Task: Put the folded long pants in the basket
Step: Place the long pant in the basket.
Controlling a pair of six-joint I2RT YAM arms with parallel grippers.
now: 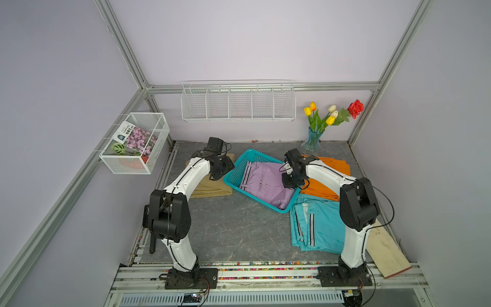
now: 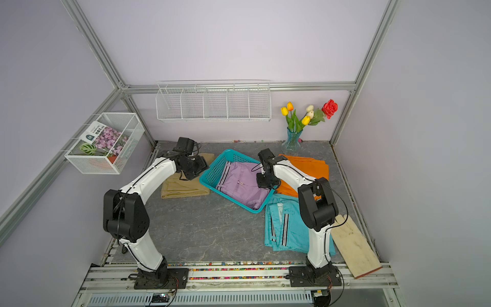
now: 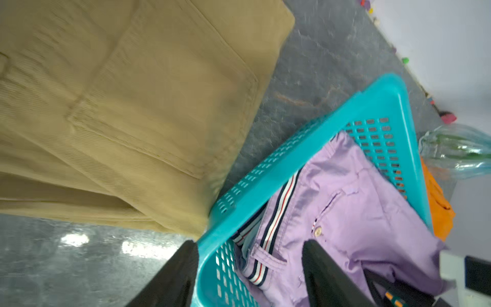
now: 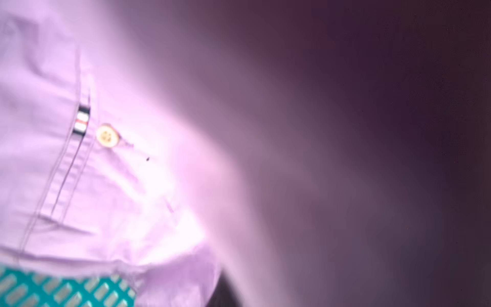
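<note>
lilac pants (image 1: 261, 180) lie folded inside the basket (image 1: 233, 170), toward 12 o'clock on the table (image 1: 225, 234). left gripper (image 3: 249, 243) is spread wide, astride the basket's 9 o'clock wall, gripping nothing. right gripper (image 1: 288, 184) is clenched low over the lilac cloth by the 3 o'clock rim; whether it pinches fabric, can't tell. khaki pants (image 1: 210, 187) at the basket's 9, orange pants (image 1: 318, 188) at 3, teal pants (image 1: 321, 226) at 5

The grey marbled bench (image 1: 225, 228) carries khaki pants (image 1: 210, 187) at the left. A turquoise basket (image 1: 236, 167) sits just beside them, with orange pants (image 1: 324, 186) and teal pants (image 1: 324, 228) to its right. A glass vase (image 1: 312, 143) stands at the back and a cream glove (image 2: 353, 247) lies front right.
</note>
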